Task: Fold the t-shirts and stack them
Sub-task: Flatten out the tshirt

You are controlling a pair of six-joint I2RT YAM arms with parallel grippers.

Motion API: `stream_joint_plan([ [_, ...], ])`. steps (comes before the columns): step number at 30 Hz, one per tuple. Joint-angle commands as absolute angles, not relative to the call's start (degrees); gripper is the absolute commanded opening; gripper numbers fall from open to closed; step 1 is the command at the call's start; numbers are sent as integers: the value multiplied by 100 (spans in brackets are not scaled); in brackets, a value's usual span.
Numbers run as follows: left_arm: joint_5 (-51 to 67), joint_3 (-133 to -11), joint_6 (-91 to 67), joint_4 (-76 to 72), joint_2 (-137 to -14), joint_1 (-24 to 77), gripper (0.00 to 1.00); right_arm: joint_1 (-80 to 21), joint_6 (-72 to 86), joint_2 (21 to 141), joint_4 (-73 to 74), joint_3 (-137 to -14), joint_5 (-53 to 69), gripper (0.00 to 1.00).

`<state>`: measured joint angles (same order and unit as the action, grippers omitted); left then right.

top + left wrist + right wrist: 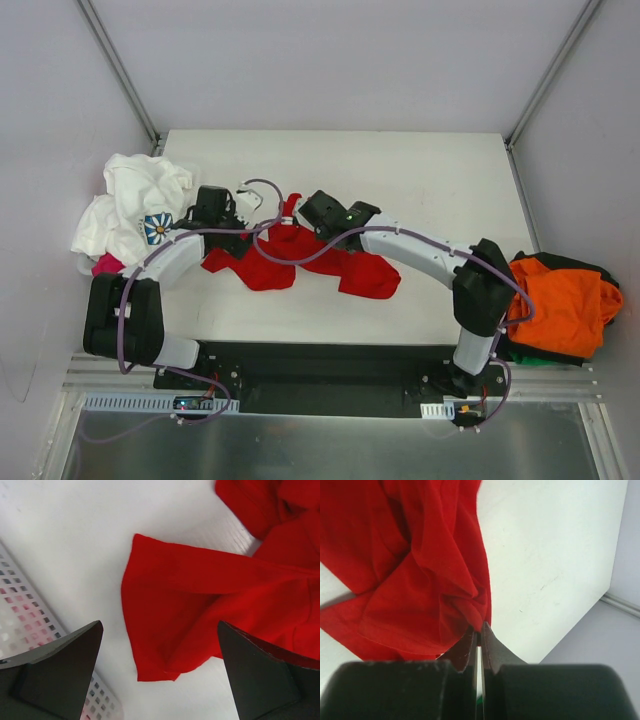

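The red shirt (300, 262) lies crumpled mid-way across the table (420, 180). Your right hand (479, 630) is pinched shut on a bunched fold of it. Your left hand (159, 626) gapes wide over a loose flap. The cloth looks light and limp and will likely sag, so take corners, not bunches.

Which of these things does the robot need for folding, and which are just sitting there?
For the job: red t-shirt, pinched by the right gripper; open left gripper.
Just there: white flowery t-shirt; pink t-shirt; orange t-shirt; dark green t-shirt; table; purple cables; metal rail.
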<state>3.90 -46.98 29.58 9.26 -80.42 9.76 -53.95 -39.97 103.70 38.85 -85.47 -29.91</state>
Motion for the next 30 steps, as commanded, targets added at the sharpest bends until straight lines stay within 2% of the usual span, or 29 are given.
stream_joint_plan([
  [1,580,-4641,3164,1178,-8120,1055,98,-5221,-4025,10002,4096,-8473,-3261,1],
  [8,97,-4974,3349,1195,-8613,1020,94,-5036,-4061,9809,3999,-8280,-3278,1],
  [17,193,-5510,3174,1187,-9263,923,89,-4869,-4078,9580,3788,-7849,-3199,1],
  [30,651,-5625,2935,1222,-8912,844,89,-4711,-4069,9642,3560,-7611,-3050,1],
])
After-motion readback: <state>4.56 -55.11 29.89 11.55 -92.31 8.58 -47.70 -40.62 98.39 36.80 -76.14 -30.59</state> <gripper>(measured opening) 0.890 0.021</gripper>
